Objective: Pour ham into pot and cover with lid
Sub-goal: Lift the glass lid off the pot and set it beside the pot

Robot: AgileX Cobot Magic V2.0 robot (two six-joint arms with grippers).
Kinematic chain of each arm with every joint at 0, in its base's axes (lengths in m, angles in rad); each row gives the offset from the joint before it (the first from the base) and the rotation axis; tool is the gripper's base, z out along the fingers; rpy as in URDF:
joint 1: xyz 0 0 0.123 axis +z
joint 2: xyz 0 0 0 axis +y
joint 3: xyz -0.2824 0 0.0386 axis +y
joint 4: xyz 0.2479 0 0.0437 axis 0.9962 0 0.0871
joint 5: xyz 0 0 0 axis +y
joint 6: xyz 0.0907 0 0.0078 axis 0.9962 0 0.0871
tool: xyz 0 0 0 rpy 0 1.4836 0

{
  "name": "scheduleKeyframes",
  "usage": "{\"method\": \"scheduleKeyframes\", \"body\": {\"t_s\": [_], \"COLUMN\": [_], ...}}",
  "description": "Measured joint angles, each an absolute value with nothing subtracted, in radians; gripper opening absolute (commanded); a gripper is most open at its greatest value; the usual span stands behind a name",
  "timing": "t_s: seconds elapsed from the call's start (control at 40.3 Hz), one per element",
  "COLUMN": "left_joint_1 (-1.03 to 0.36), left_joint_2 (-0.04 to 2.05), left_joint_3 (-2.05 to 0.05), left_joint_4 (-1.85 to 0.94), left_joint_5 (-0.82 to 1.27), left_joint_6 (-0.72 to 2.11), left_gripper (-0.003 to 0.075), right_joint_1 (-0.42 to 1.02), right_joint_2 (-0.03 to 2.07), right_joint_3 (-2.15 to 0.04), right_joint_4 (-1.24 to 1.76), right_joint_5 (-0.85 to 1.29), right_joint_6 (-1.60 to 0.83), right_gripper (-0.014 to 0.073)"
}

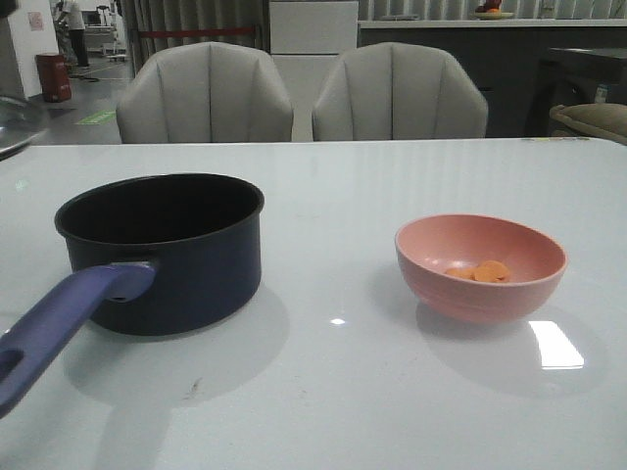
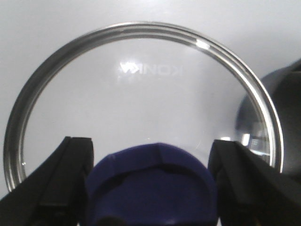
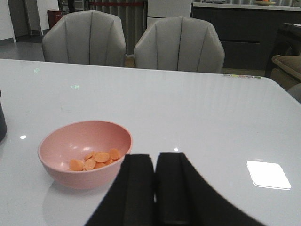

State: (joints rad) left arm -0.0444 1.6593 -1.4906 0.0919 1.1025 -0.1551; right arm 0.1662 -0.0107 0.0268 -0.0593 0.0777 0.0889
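Note:
The lid (image 2: pixel 141 89), round glass with a metal rim, fills the left wrist view. My left gripper (image 2: pixel 150 157) has its black fingers (image 2: pixel 70 174) pressed to both sides of the lid's blue knob (image 2: pixel 150 188). In the front view only the lid's edge (image 1: pixel 15 122) shows at the far left, tilted and off the table. The navy pot (image 1: pixel 162 250) stands at the left with its purple handle (image 1: pixel 59 328) pointing toward me. The ham lies in the pink bowl (image 1: pixel 480 266) on the right. My right gripper (image 3: pixel 155 160) is shut and empty, well above the table and back from the bowl (image 3: pixel 84 153) with its ham.
Two grey chairs (image 1: pixel 304 93) stand behind the table's far edge (image 1: pixel 313 141). Bare white table top lies between pot and bowl. The pot's dark side (image 2: pixel 291 89) shows beside the lid in the left wrist view.

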Motion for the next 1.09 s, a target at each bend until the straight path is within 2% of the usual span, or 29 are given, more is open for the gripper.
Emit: {"method": "scheduleKeyframes", "body": {"t_s": [0.198, 0.397, 0.595, 0.719, 0.893, 1.091], "left_joint_1": [0.138, 0.150, 0.143, 0.143, 0.143, 0.143], "left_joint_2": [1.646, 1.685, 1.755, 1.779, 1.793, 1.810], "left_joint_3": [-1.297, -1.155, -1.129, -1.129, -1.129, -1.129], "left_joint_4": [0.013, -0.014, -0.033, -0.049, -0.071, -0.073], "left_joint_5": [0.958, 0.825, 0.755, 0.737, 0.723, 0.722], "left_joint_6": [-0.075, -0.040, -0.034, -0.020, -0.016, -0.016], "left_gripper": [0.0330, 0.0334, 0.0339, 0.0400, 0.0549, 0.0579], "right_joint_1": [0.166, 0.166, 0.166, 0.166, 0.166, 0.166], "right_joint_2": [-0.011, -0.011, -0.011, -0.011, -0.011, -0.011], "right_joint_3": [0.027, 0.027, 0.027, 0.027, 0.027, 0.027], "right_joint_4": [-0.059, -0.059, -0.059, -0.059, -0.059, -0.059], "right_joint_5": [0.078, 0.078, 0.078, 0.078, 0.078, 0.078], "right_joint_6": [0.089, 0.089, 0.089, 0.089, 0.089, 0.089], "right_gripper": [0.0143, 0.0143, 0.0143, 0.0143, 0.0143, 0.0143]}}
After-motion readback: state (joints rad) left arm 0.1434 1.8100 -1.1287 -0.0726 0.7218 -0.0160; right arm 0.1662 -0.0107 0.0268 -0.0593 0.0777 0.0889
